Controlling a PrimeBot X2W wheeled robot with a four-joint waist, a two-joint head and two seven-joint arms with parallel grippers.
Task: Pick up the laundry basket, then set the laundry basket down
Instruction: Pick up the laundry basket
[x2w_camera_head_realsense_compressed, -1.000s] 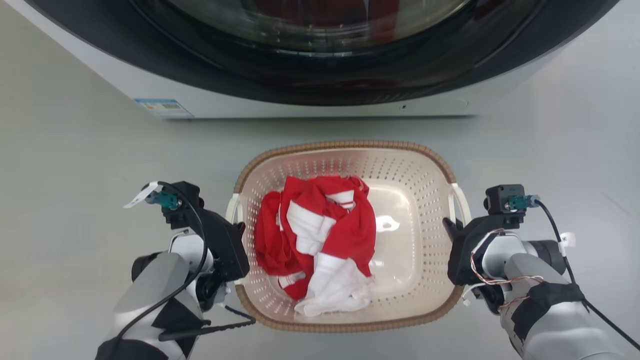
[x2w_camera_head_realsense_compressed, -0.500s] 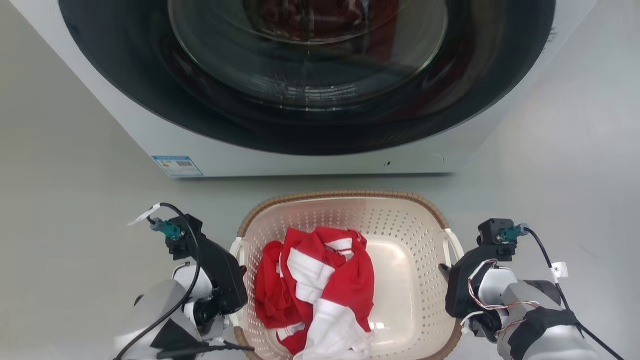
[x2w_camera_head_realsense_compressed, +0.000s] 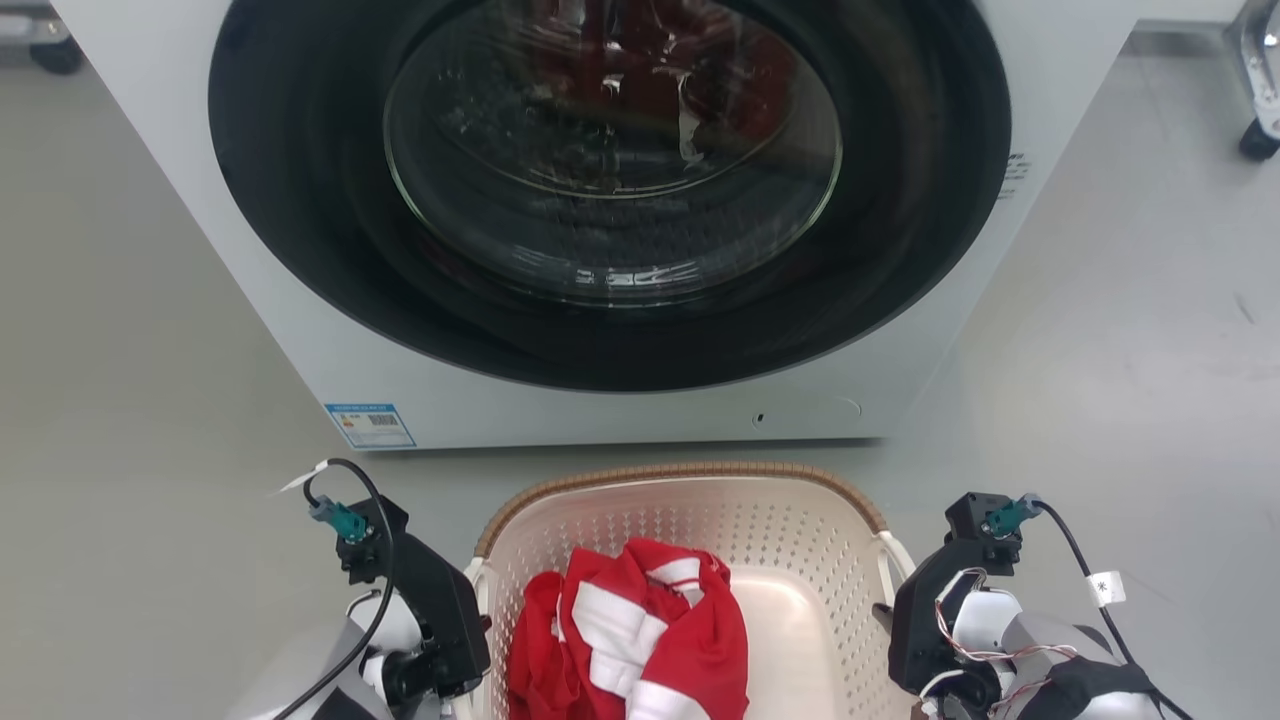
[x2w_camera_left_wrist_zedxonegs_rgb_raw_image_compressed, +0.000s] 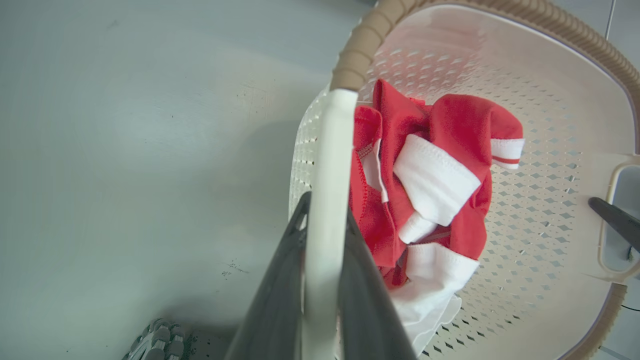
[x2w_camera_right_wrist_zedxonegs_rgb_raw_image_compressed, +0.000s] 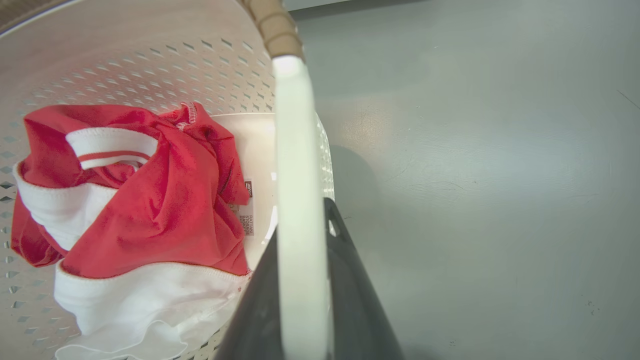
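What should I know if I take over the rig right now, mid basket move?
Left gripper: shut on the laundry basket's left handle.
Right gripper: shut on its right handle.
Basket: in front of the washing machine, red and white garment inside. Shadows on the floor suggest it is off the ground, but that is not certain.
Done: both grasps.
Left: finish the lift, then set it down.

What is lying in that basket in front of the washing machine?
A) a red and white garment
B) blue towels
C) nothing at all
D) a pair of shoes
A: a crumpled red and white garment lies inside the laundry basket, plain in the head view and both wrist views.
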